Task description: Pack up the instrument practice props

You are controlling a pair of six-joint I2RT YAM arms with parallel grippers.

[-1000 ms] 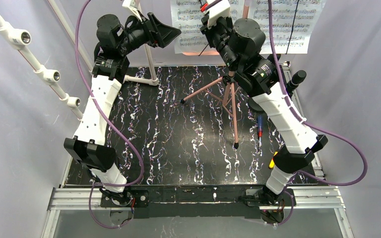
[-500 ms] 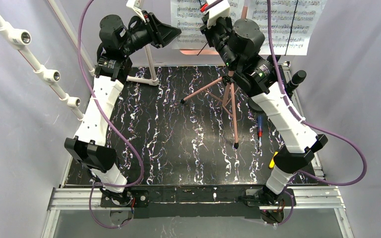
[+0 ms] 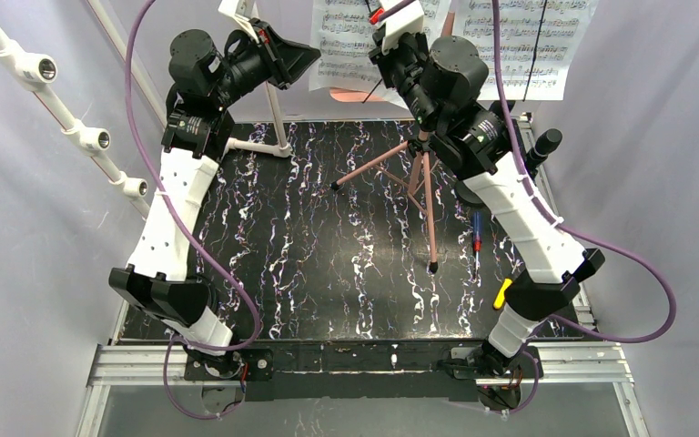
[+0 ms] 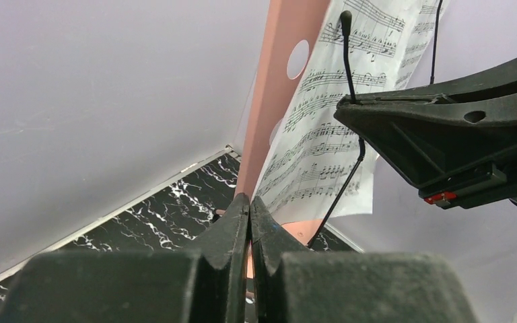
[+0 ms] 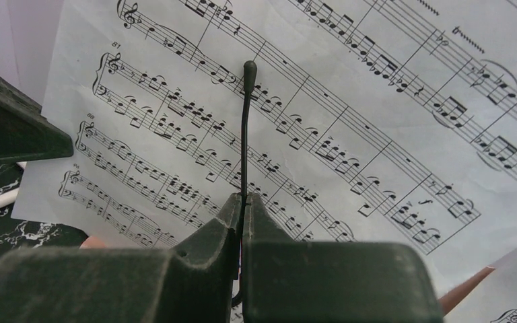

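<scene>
- Left wrist: left pincer [image 4: 250,203] clenched on sheet music edge, beside music desk.
- Right wrist: right pincer [image 5: 242,200] grasping page-holder arm, before sheet music.

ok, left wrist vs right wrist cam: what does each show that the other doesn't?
Left wrist only: the left gripper shut on the edge of the sheet music, with the pink music desk's round holes visible.
Right wrist only: a head-on look at the right gripper shut on the music stand's thin black page-holder arm, the staves legible behind it.
Both: the sheet music, that page-holder arm with its small tip, and a bit of the marbled table.
</scene>
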